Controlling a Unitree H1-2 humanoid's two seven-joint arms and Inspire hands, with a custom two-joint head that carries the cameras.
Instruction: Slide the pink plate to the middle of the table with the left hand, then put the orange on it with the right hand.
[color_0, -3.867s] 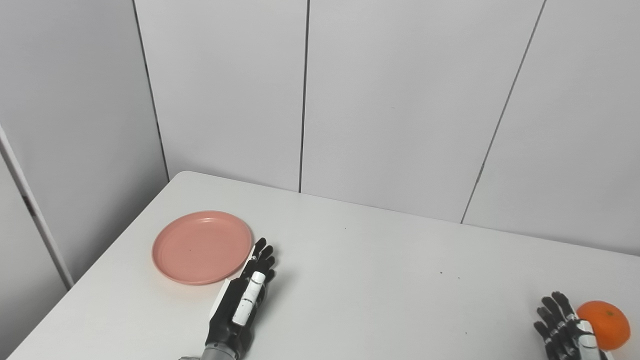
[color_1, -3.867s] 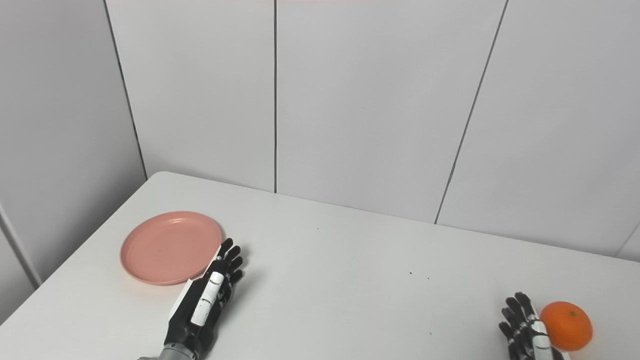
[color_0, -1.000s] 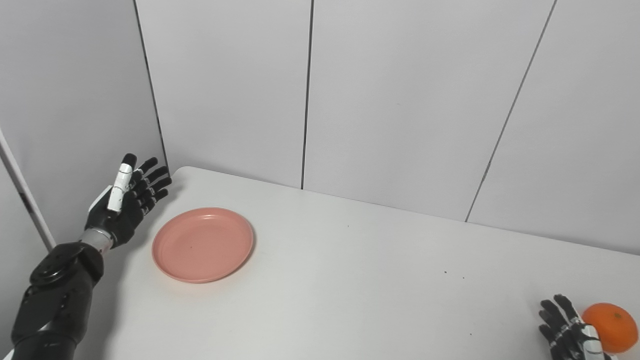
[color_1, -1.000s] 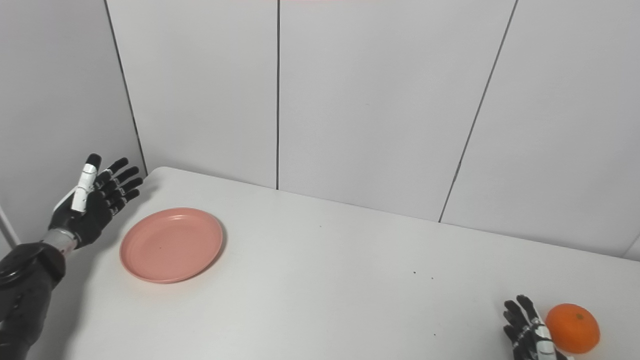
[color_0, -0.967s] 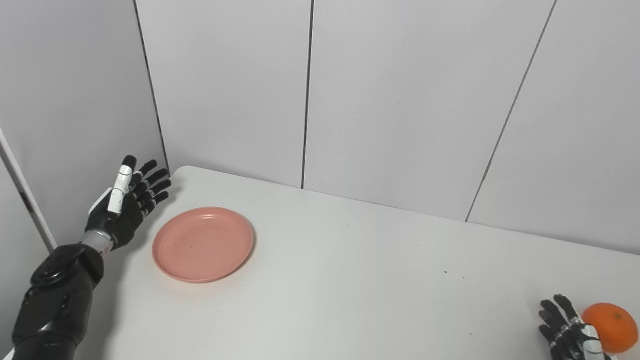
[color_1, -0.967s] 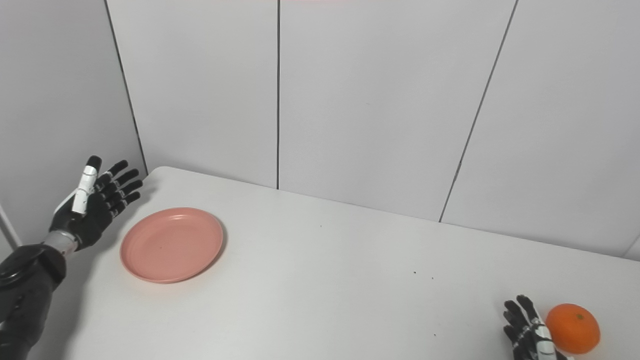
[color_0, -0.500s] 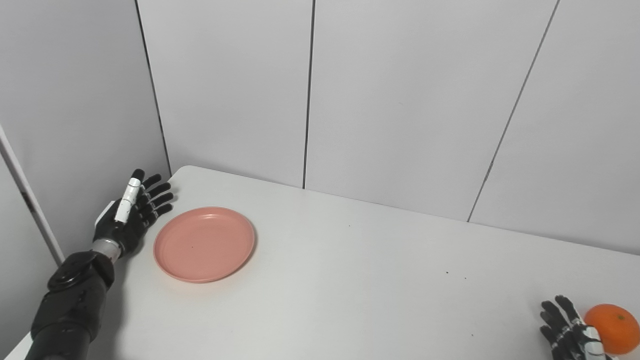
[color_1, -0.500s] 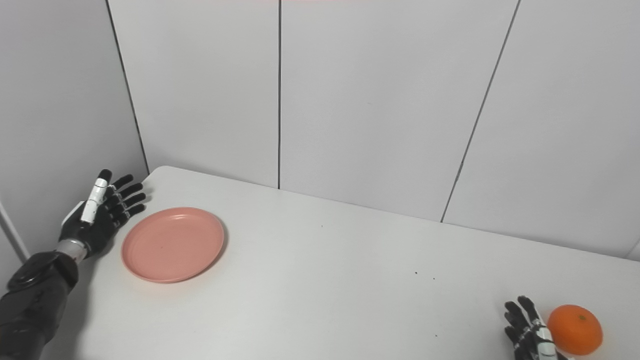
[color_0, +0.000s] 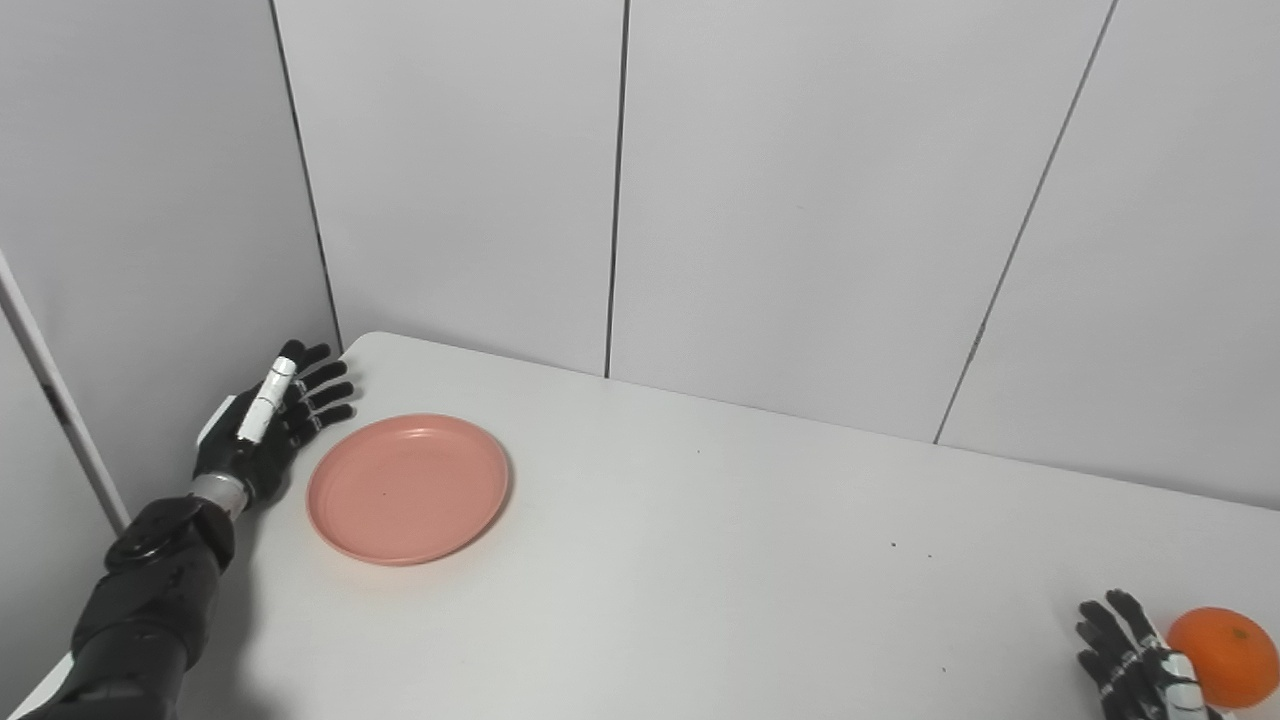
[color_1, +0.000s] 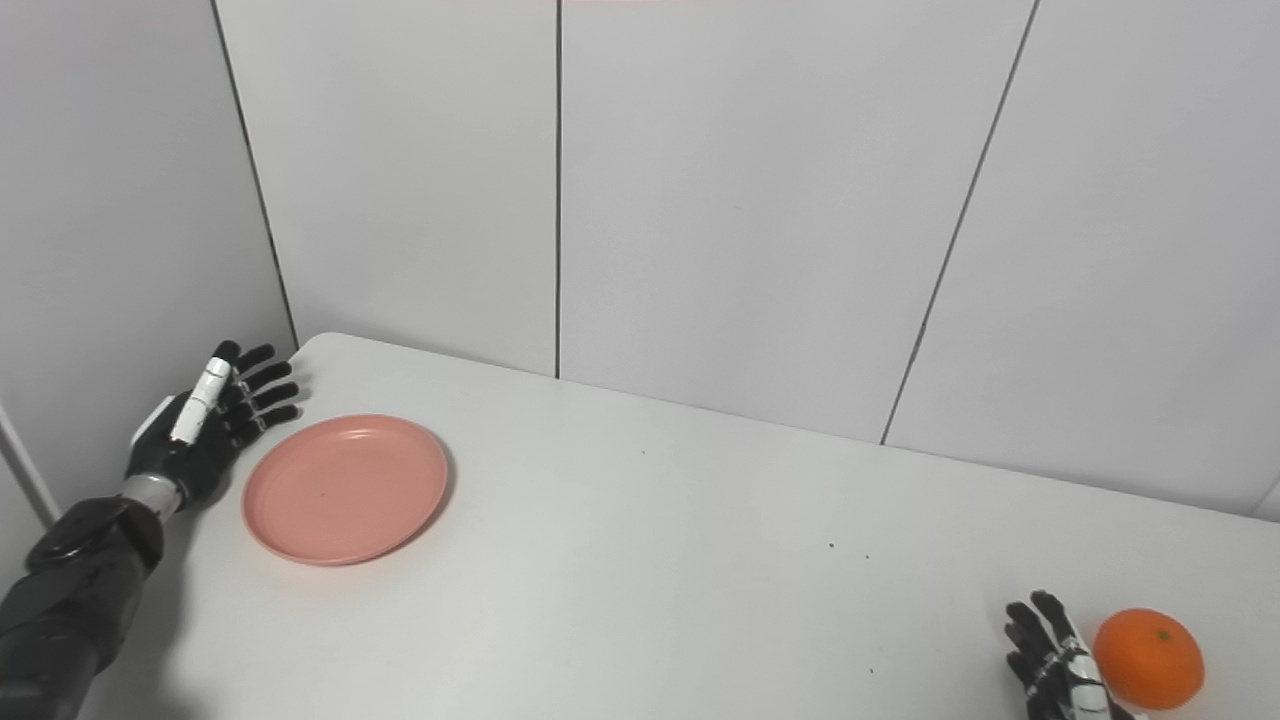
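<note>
The pink plate (color_0: 408, 488) lies flat on the white table (color_0: 700, 560), towards its far left. My left hand (color_0: 268, 425) is open, fingers spread, low over the table's left edge just left of the plate, a small gap apart from its rim. The orange (color_0: 1222, 643) sits at the table's near right corner. My right hand (color_0: 1135, 670) is open and rests just left of the orange, partly cut off by the picture's bottom edge. It also shows in the right eye view (color_1: 1055, 665).
Grey wall panels (color_0: 800, 200) stand close behind the table and along its left side (color_0: 150, 200). The table's left edge runs just under my left hand.
My left hand has moved over from the plate's right rim to the plate's left side. The plate, the orange and my right hand have not moved.
</note>
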